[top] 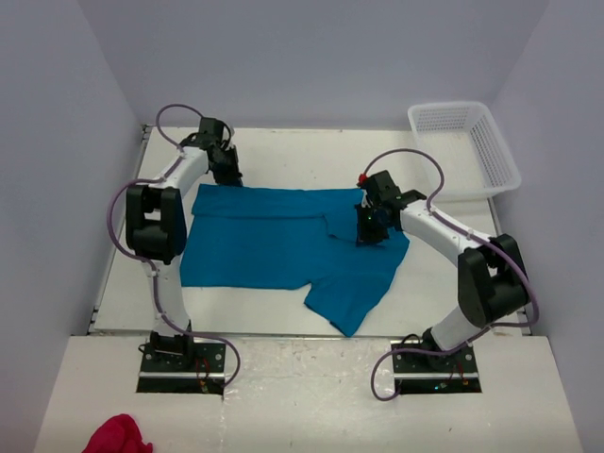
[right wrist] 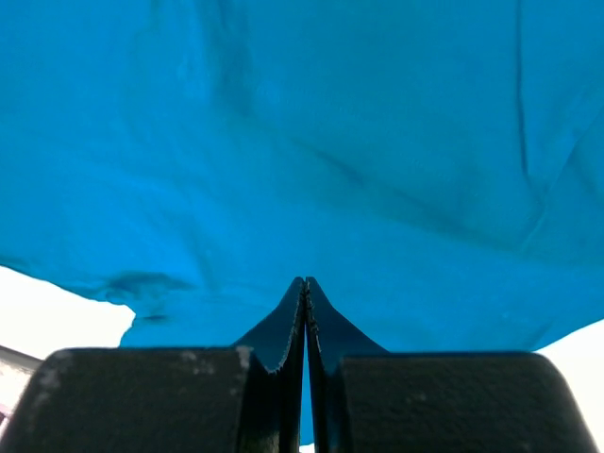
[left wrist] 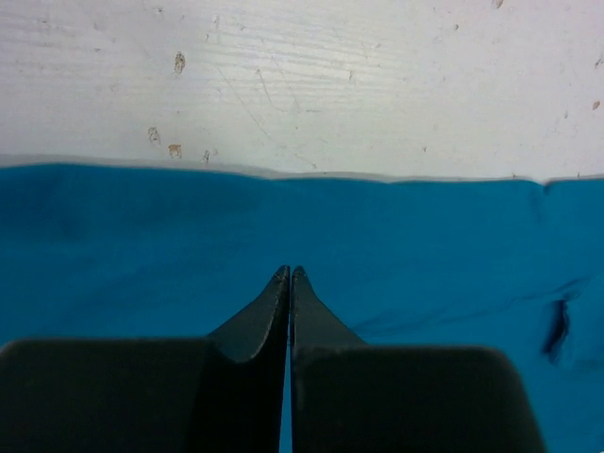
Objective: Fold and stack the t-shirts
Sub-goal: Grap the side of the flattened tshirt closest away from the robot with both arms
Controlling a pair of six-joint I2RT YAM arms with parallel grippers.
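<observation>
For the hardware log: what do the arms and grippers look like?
The left arm and right arm have white links, bulky black joints and black base plates; a purple-grey cable loops along each. The left gripper and right gripper are black, with tapered pointed fingers.

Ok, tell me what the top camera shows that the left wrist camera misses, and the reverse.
Only the top view: the left arm, the right arm, the white basket far right, a red cloth by the near edge, the whole outline of the t-shirt. Only the left wrist: scuffs on the table past the shirt's edge, and its jaws pressed together over the fabric. Both: teal t-shirt, white table.
</observation>
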